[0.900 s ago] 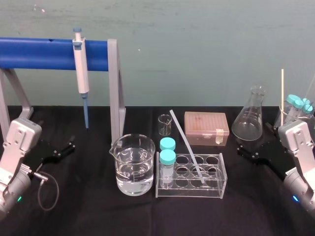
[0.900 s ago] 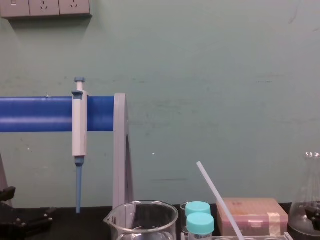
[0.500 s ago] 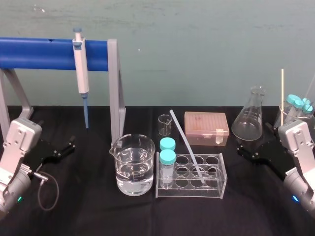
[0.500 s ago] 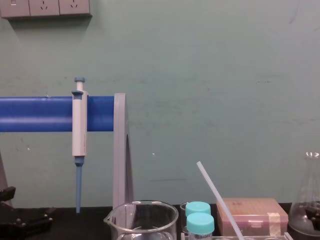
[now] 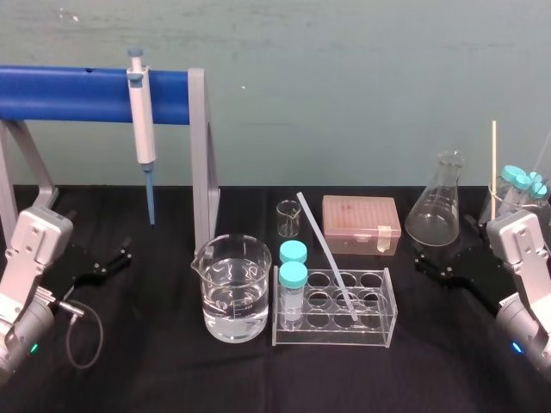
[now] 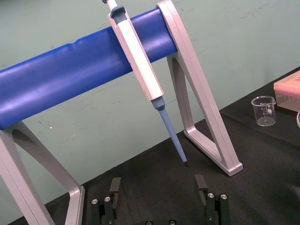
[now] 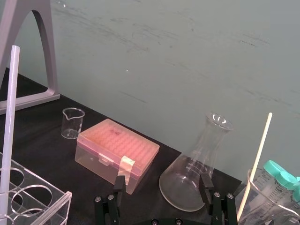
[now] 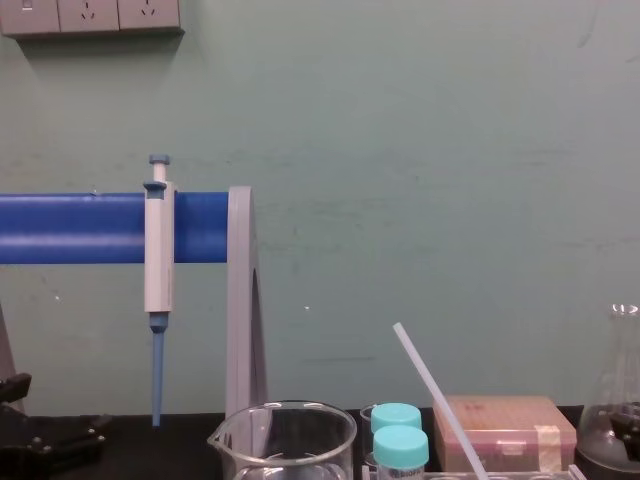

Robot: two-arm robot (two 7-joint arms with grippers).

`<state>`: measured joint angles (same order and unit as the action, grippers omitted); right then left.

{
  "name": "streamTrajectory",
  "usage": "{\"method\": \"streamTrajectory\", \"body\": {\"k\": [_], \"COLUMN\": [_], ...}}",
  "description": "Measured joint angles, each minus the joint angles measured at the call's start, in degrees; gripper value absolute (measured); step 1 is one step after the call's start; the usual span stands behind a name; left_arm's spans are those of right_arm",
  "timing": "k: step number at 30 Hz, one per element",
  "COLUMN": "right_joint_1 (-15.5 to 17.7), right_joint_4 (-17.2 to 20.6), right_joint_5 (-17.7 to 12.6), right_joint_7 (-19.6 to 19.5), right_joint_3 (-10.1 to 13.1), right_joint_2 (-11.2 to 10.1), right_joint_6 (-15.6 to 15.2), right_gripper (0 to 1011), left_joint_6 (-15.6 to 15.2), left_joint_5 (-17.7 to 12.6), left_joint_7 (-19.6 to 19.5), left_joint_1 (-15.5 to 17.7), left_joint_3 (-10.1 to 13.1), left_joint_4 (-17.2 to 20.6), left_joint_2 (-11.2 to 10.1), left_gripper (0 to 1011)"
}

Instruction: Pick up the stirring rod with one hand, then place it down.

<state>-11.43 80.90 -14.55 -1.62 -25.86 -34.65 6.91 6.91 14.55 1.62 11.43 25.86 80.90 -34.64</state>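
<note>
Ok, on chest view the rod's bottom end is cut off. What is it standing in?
Observer: The rod leans in a clear rack, lower end in a front-row hole.
Operator: Is either arm on it?
Observer: No. The right gripper sits beside the flask, apart from the rod.
Operator: And the fingers?
Observer: Open on both. The left gripper sits by the stand, holding nothing.

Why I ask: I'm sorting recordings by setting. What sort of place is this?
Probably a laboratory bench: a pipette hangs on a blue stand, a beaker of clear liquid sits beside a rack with capped vials, and a conical flask stands to the right.
</note>
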Motion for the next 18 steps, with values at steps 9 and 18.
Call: {"method": "streamTrajectory", "body": {"k": [9, 18], "right_joint_1": [0.0, 0.0], "right_joint_4": [0.0, 0.0], "right_joint_5": [0.0, 0.0], "right_joint_7": [0.0, 0.0], "right_joint_3": [0.0, 0.0], "right_joint_2": [0.0, 0.0], "right_joint_6": [0.0, 0.0], "right_gripper": [1003, 1003], "left_joint_6": [0.0, 0.0], "left_joint_5": [0.0, 0.0], "left_joint_7": [0.0, 0.0], "left_joint_1": [0.0, 0.0], "left_joint_3": [0.0, 0.0], "left_joint_4": [0.0, 0.0], "left_joint_2": [0.0, 0.0], "left_gripper": [1000, 1000]}}
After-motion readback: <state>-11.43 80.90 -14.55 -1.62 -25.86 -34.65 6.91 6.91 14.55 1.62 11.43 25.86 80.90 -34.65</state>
